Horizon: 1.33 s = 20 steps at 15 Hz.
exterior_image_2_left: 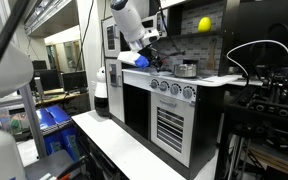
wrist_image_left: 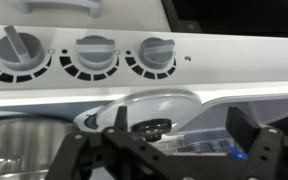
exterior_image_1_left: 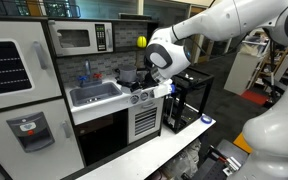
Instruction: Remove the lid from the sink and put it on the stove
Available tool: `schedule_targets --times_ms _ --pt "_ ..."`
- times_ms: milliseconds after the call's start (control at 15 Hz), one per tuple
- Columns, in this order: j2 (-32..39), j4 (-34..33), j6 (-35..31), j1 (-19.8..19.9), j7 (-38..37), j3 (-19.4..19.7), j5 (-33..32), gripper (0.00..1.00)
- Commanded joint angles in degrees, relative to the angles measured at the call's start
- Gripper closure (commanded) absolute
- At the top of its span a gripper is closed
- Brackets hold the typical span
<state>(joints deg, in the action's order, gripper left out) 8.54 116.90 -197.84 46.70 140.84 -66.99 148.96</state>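
Observation:
In the wrist view the lid (wrist_image_left: 144, 108) is a flattish disc with a dark knob. It lies on the stove (wrist_image_left: 234, 88) top, just behind the row of knobs (wrist_image_left: 92, 52). My gripper (wrist_image_left: 184, 128) is open above it, with the lid's knob close to one finger and the other finger well apart. In both exterior views the gripper (exterior_image_1_left: 152, 82) (exterior_image_2_left: 144, 52) hovers over the stove (exterior_image_1_left: 144, 95) (exterior_image_2_left: 170, 88), beside the sink (exterior_image_1_left: 94, 95). The sink basin looks empty.
A shiny silver pot (exterior_image_2_left: 187, 69) (wrist_image_left: 14, 150) stands on the stove next to the lid. The microwave (exterior_image_1_left: 76, 40) is above the sink and a yellow ball (exterior_image_1_left: 141, 42) (exterior_image_2_left: 204, 24) sits high at the back. A faucet (exterior_image_1_left: 84, 72) stands behind the basin.

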Motion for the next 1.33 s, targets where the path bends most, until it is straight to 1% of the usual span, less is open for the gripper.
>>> schedule_targets --times_ms 0,133,333,533,733,933,1000,1200,1267 --pt "-5.15 -1.02 0.01 -0.59 3.65 2.60 -0.60 0.00" --pt "-6.14 -2.88 0.02 -0.39 4.70 3.39 -1.67 0.00" --pt "-4.96 -6.38 -0.20 -0.28 5.00 3.88 -4.00 0.00" --pt "-3.22 -7.98 -0.19 -0.64 4.78 4.43 -5.46 0.00" --pt "2.42 -6.77 -0.05 -0.78 7.78 4.57 -1.23 0.00" --pt "4.28 -4.57 -0.14 -1.78 9.48 5.48 3.55 0.00" --pt "4.65 -3.23 0.02 -2.36 5.42 5.41 0.60 0.00" --pt "4.49 -1.31 0.01 -3.76 3.66 6.63 0.56 0.00" --pt "4.83 -1.68 -0.78 -4.00 3.38 6.39 0.50 0.00"
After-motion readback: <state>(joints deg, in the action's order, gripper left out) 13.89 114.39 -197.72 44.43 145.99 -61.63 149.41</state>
